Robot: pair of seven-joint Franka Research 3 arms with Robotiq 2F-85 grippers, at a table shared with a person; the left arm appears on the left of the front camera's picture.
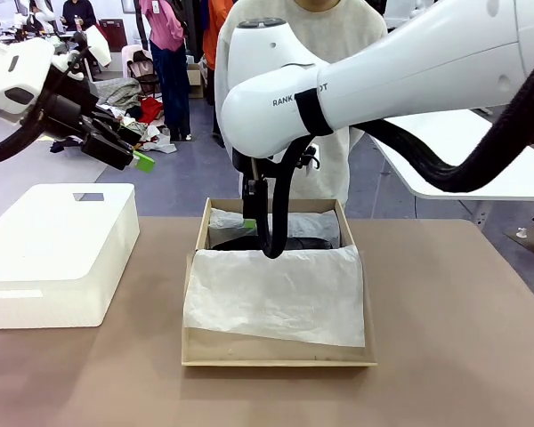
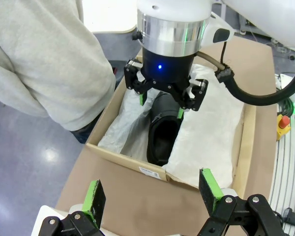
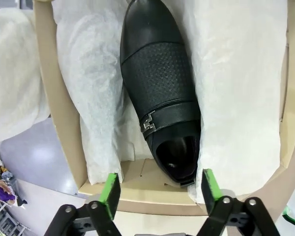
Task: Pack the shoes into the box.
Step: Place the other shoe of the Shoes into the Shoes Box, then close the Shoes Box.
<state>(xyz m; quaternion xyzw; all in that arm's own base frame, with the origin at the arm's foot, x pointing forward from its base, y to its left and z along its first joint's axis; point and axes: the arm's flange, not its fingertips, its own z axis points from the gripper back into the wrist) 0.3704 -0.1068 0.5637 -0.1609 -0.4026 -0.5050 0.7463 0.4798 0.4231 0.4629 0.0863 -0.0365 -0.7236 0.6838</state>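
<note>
While the right arm hangs over the box [image 1: 280, 360] on the tabletop [image 1: 445, 338], I log this:
Shoe [image 3: 160, 93]: one lies flat in the box's far part, nested between folds of tissue paper [image 1: 276, 294].
Right jaws: spread wide just above the shoe, gripping nothing.
Left jaws: spread, empty, well apart from the box.
Done: one shoe packed, by my reading.
Left to do: the second shoe. Whether it lies under the tissue I cannot tell. The box stands open.
</note>
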